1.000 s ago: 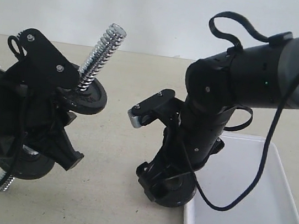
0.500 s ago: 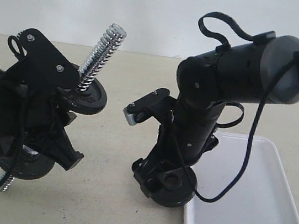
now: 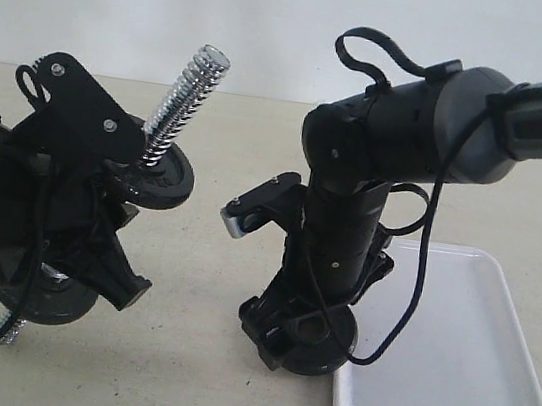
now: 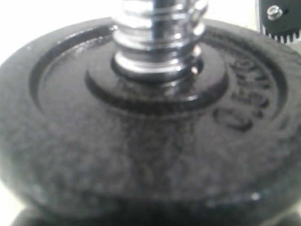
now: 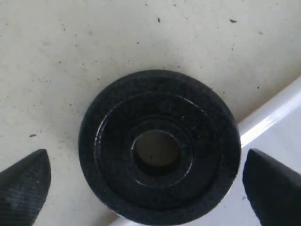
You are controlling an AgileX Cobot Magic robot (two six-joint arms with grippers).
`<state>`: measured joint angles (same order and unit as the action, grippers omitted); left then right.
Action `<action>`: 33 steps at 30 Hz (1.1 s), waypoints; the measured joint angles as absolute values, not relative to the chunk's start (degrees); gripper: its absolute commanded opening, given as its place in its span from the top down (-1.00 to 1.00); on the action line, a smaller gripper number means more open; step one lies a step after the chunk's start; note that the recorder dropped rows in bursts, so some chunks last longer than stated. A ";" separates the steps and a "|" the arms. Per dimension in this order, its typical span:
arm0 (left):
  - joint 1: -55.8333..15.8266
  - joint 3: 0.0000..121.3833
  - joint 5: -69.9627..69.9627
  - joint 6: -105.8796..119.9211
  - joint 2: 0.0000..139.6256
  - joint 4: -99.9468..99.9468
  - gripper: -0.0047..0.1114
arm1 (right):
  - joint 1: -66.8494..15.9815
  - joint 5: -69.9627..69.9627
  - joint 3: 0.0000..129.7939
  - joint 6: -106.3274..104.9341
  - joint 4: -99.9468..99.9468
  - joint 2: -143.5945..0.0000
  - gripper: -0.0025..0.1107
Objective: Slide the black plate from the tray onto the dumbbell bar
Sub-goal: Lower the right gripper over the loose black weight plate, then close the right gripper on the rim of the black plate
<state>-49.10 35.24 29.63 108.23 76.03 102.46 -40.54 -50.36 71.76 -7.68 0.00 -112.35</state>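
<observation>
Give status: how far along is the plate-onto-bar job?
Done: left hand holds the dumbbell bar tilted up, threaded end free above a loaded disc. In hand: open right hand straddles the black plate at the tray edge, not gripping. Left: grip, lift, slide it onto the bar.

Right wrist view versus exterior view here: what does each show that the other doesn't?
Only the right wrist view: the black plate's whole face, uncovered, with the right gripper open, a fingertip on either side. Only the exterior view: the dumbbell bar held tilted by the left gripper, a black disc on it. Both: the edge of the white tray beside the right gripper, and the beige table.
</observation>
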 measured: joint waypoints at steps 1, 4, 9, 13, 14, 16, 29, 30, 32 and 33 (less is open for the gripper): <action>-49.10 35.24 29.63 108.20 76.03 102.46 0.84 | -40.54 -50.36 71.76 -7.68 0.00 -112.57 -0.90; -49.10 35.24 29.63 108.25 76.03 102.46 0.84 | -40.54 -50.36 71.76 -7.55 0.00 -112.80 -0.90; -49.10 35.24 29.63 108.34 76.03 102.46 0.84 | -40.54 -50.11 71.76 -7.44 0.30 -112.80 -0.90; -49.10 35.24 29.63 108.39 76.03 102.46 0.84 | -40.54 -50.11 71.76 -7.31 0.40 -112.80 -0.90; -49.10 35.24 29.63 108.39 76.03 102.46 0.84 | -40.54 -50.11 71.76 -7.19 0.40 -112.80 -0.90; -49.10 35.24 29.63 108.39 76.03 102.46 0.84 | -40.54 -50.11 71.76 -7.06 0.73 -112.80 -0.90; -49.10 34.91 29.63 108.39 74.48 102.57 0.84 | -40.54 -49.98 71.76 -4.92 1.39 -112.80 -0.90; -49.10 34.91 29.63 108.39 74.48 102.57 0.84 | -40.54 -49.72 71.76 -4.92 1.39 -112.80 -0.90; -49.10 34.91 29.63 108.39 74.48 102.57 0.84 | -40.54 -49.39 71.76 -4.41 1.50 -112.80 -0.90; -49.10 34.91 29.63 108.39 74.48 102.57 0.84 | -40.54 -49.25 71.76 -4.19 1.50 -112.80 -0.90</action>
